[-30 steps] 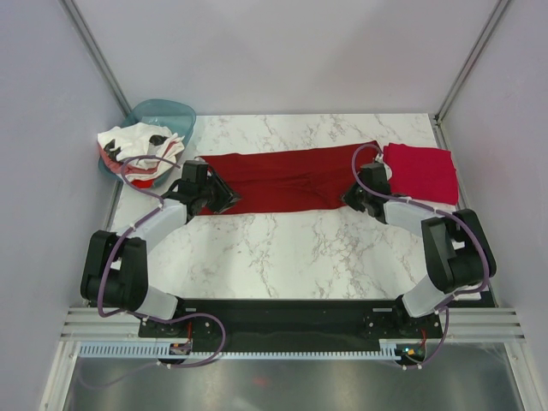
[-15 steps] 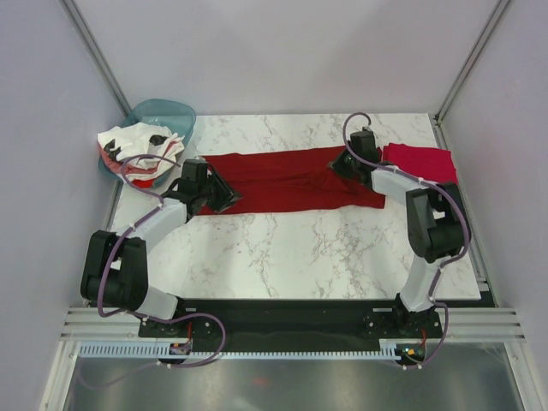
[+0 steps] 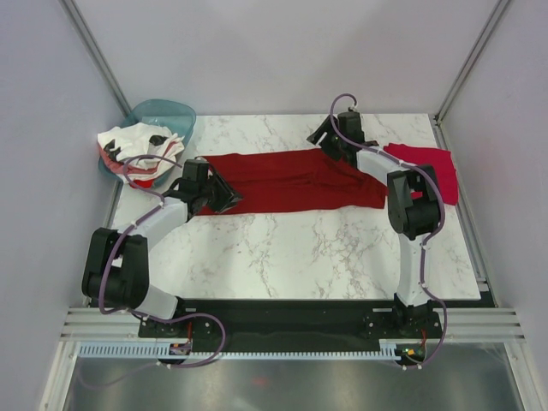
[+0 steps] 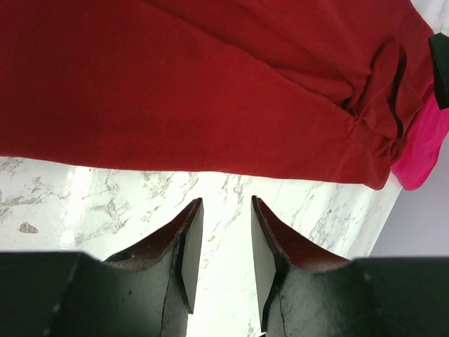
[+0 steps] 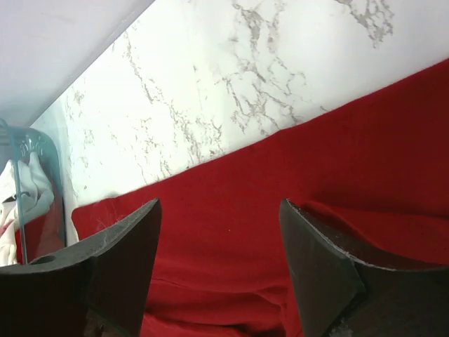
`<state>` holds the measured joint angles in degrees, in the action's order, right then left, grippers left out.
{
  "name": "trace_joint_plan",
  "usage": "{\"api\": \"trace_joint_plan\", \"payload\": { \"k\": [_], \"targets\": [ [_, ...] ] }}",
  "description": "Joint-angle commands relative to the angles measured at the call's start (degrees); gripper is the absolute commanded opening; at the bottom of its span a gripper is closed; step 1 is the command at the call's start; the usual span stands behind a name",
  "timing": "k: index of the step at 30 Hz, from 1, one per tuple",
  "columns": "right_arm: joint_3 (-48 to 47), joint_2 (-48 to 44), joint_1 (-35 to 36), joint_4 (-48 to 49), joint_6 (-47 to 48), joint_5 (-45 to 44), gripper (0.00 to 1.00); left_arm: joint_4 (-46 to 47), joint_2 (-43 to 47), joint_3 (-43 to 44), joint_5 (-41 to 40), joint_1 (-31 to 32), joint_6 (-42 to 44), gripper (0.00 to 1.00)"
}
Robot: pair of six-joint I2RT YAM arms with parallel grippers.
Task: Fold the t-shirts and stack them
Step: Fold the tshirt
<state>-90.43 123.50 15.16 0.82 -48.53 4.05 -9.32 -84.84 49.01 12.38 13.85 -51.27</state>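
Right gripper (image 3: pixel 329 137) now sits up at far edge of maroon shirt (image 3: pixel 282 175), fingers wide apart, empty. Left gripper (image 4: pixel 221 210) part-open, empty. Cloth limp, light; likely pinch at corners.

1. a robot lab test cell.
2. plain pale wall panels (image 3: pixel 282 51) on metal posts (image 3: pixel 92 47) enclose a marble-look table (image 3: pixel 291 248).
3. left arm (image 3: pixel 154 223) and right arm (image 3: pixel 409 205) stand bolted to a black base rail (image 3: pixel 291 315), beside a slotted cable duct (image 3: pixel 257 349).
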Motion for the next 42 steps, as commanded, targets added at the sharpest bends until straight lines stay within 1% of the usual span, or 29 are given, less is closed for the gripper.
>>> {"api": "trace_joint_plan", "payload": {
  "k": [1, 5, 6, 7, 9, 10, 12, 13, 14, 16, 19, 22, 25, 26, 28, 29, 30, 32, 34, 35, 36, 38, 42],
  "targets": [
    [-2.03, -1.86, 0.66, 0.15, 3.18, -1.41, 0.77, 0.62, -0.42, 2.05, 1.24, -0.14, 1.78, 0.41],
    [-0.19, -5.98, 0.49, -0.73, 6.95, -3.69, 0.77, 0.62, -0.33, 2.14, 0.98, -0.14, 1.78, 0.41],
    [1.12, -7.99, 0.57, -3.26, 7.66, -5.01, 0.77, 0.62, -0.33, 2.05, 0.98, -0.14, 1.87, 0.41],
    [1.92, -9.06, 0.49, -4.5, 7.84, -8.41, 0.77, 0.71, -0.42, 2.14, 0.89, -0.14, 2.04, 0.41],
    [4.99, -12.48, 0.49, -8.27, 7.49, -12.03, 0.74, 0.62, -0.68, 2.05, 0.71, -0.05, 1.96, 0.41],
    [6.31, -13.63, 0.31, -8.9, 7.31, -15.27, 0.7, 0.79, -0.94, 2.22, 0.71, 0.04, 2.05, 0.41],
    [11.04, -17.41, -0.56, -9.08, 7.31, -17.05, 0.65, 0.88, -1.21, 2.4, 0.89, 0.21, 2.22, 0.41],
    [12.29, -18.29, -0.92, -9.08, 7.4, -17.85, 0.6, 0.97, -1.29, 2.58, 1.06, 0.3, 2.4, 0.41],
    [14.47, -19.86, -1.79, -9.17, 7.4, -17.77, 0.57, 0.97, -1.56, 2.58, 1.15, 0.48, 2.4, 0.41],
    [15.98, -20.93, -2.76, -10.31, 7.66, -17.94, 0.52, 1.06, -1.73, 2.75, 1.42, 0.66, 2.57, 0.41],
    [18.97, -22.51, -4.69, -11.98, 7.84, -19.69, 0.49, 1.32, -2.0, 3.01, 1.85, 0.92, 2.84, 0.41],
    [23.01, -24.97, -5.84, -12.95, 7.67, -19.79, 0.54, 1.24, -2.17, 2.84, 1.77, 1.1, 2.84, 0.41],
    [28.19, -29.71, -6.63, -12.95, 7.14, -19.0, 0.55, 1.15, -1.74, 2.58, 1.42, 1.18, 2.4, 0.41],
    [30.73, -33.03, -6.72, -13.12, 7.22, -19.17, 0.55, 0.97, -1.39, 2.32, 1.24, 1.18, 2.31, 0.41],
    [34.16, -36.82, -6.72, -13.13, 6.7, -20.4, 0.55, 0.36, -0.07, 2.05, -0.68, 1.1, 2.05, 0.41],
    [37.92, -40.15, -6.72, -12.6, 5.91, -20.84, 0.55, -0.08, 0.46, 1.96, -1.65, 1.1, 2.05, 0.41],
    [39.35, -41.49, -6.72, -12.68, 5.47, -21.62, 0.58, -1.56, 1.85, 1.88, -3.66, 1.1, 1.79, 0.41],
    [43.39, -44.47, -6.72, -12.34, 4.86, -21.98, 0.59, -3.41, 3.35, 1.87, -6.3, 1.01, 1.52, 0.42],
    [46.99, -45.98, -6.63, -11.11, 2.92, -21.28, 0.61, -5.87, 6.16, 1.26, -10.78, 0.83, 0.38, 0.43],
    [47.97, -45.9, -6.72, -9.62, 2.22, -20.93, 0.66, -6.67, 7.05, 0.91, -12.1, 0.4, -0.23, 0.46],
    [48.68, -45.63, -6.72, -8.74, 1.26, -20.41, 0.71, -8.24, 7.84, 0.04, -15.08, -0.04, -1.63, 0.47],
    [48.95, -43.18, -6.81, -6.9, 0.98, -19.53, 0.72, -9.13, 10.3, -1.2, -16.33, -2.49, -2.69, 0.5],
    [47.37, -37.64, -7.07, -5.31, 0.2, -17.15, 0.71, -9.75, 13.38, -6.2, -14.4, -8.21, -5.42, 0.51]
  ]
}}
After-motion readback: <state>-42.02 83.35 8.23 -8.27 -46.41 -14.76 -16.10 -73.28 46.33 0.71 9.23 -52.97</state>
